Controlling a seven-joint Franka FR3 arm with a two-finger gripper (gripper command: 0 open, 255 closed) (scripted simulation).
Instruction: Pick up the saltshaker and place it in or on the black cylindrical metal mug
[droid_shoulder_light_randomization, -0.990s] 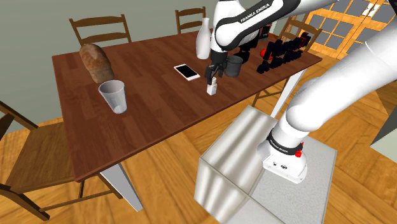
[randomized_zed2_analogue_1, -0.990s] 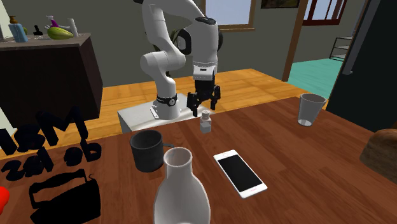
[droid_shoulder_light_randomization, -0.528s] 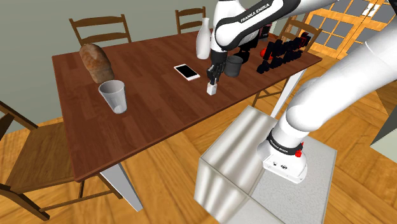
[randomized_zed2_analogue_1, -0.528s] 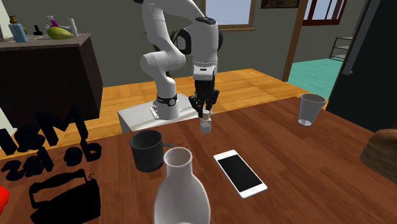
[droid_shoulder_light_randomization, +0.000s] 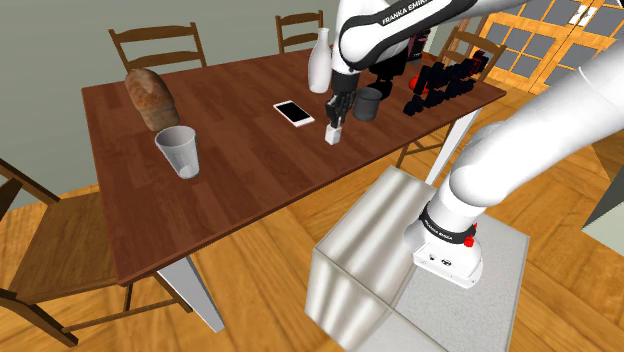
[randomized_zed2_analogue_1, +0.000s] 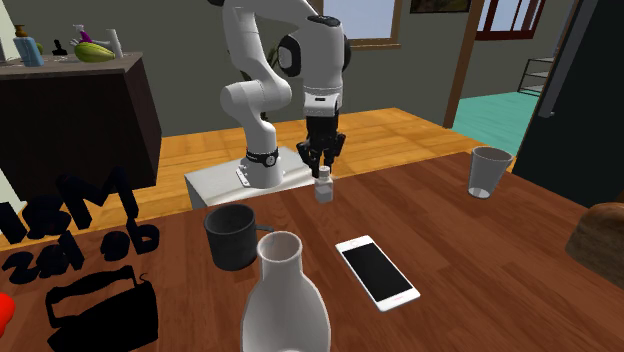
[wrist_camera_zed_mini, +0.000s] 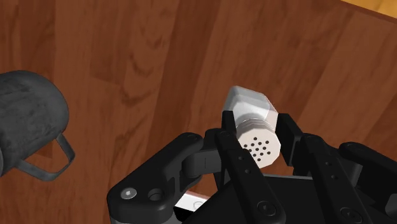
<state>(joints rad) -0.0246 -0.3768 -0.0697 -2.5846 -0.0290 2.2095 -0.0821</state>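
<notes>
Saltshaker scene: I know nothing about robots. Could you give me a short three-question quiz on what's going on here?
1. True or false: the gripper is shut on the saltshaker.
2. The dark mug stands: A upright, B on its side, C upside down.
3. Fill in: the flat thing on the table beside the white bottle is a ___.
Key: 1 true; 2 A; 3 phone.

The white arm (randomized_zed2_analogue_1: 250, 55) arched forward, its wrist (randomized_zed2_analogue_1: 322, 108) pointing straight down. The black claw (randomized_zed2_analogue_1: 322, 170) was clamped on the shaker (randomized_zed2_analogue_1: 323, 187).
</notes>
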